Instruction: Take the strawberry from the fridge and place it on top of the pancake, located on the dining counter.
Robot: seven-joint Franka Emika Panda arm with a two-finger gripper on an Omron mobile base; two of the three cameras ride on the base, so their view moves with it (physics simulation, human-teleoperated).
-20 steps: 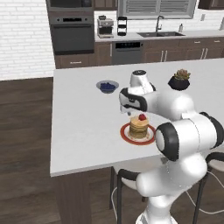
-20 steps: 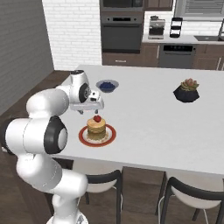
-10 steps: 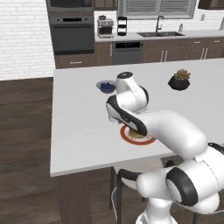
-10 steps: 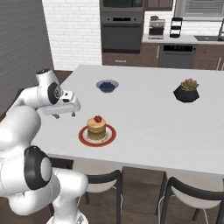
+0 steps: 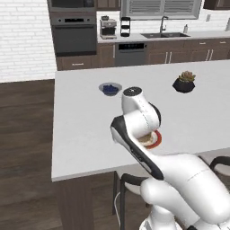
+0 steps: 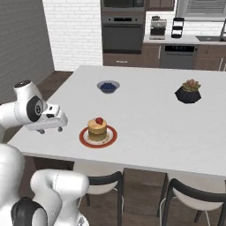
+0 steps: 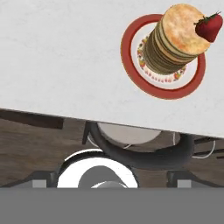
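Strawberry (image 6: 99,120) sits on top of the pancake (image 6: 97,129) near the bench's (image 6: 145,119) near-left corner. Tool (image 6: 56,123) looks released, empty, off the left edge. Task seems done.

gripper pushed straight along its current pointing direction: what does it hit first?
Likely the dark-framed stool by the dining counter's near edge: the hand view looks down past that edge, and the gripper is open, off to the side of the pancake. Depth unclear.

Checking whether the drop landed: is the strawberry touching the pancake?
Touching. In the hand view the strawberry rests on the pancake stack's top edge; the right base view shows no gap.
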